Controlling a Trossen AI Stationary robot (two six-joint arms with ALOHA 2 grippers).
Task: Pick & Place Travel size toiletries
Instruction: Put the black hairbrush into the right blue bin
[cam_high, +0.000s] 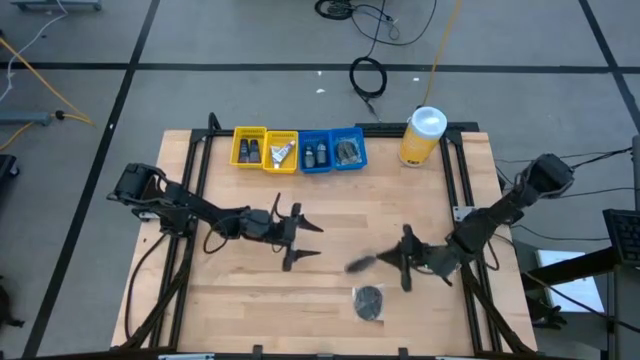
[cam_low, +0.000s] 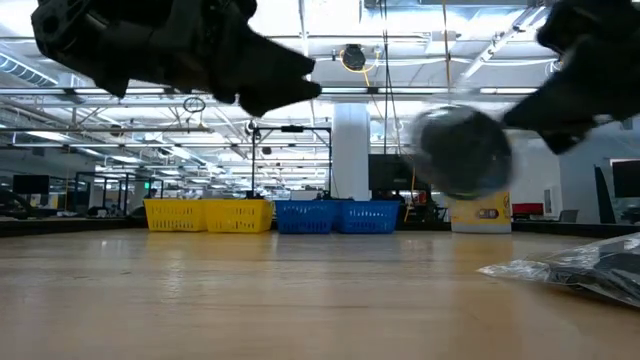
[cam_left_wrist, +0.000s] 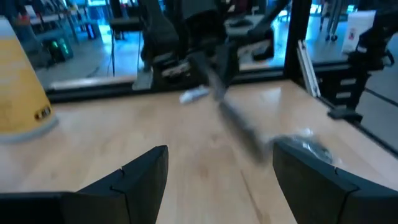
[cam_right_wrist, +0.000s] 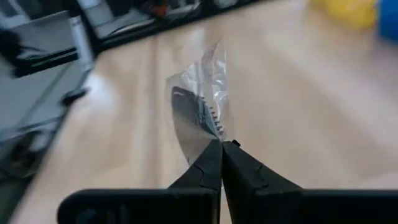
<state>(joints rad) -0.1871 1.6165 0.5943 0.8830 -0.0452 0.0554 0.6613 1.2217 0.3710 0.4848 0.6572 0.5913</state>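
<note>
Meanwhile, right fingers pinch a clear-wrapped dark packet; left fingers spread.

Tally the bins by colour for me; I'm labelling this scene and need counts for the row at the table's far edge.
Yellow bins: 2
Blue bins: 2
Total: 4 bins
</note>
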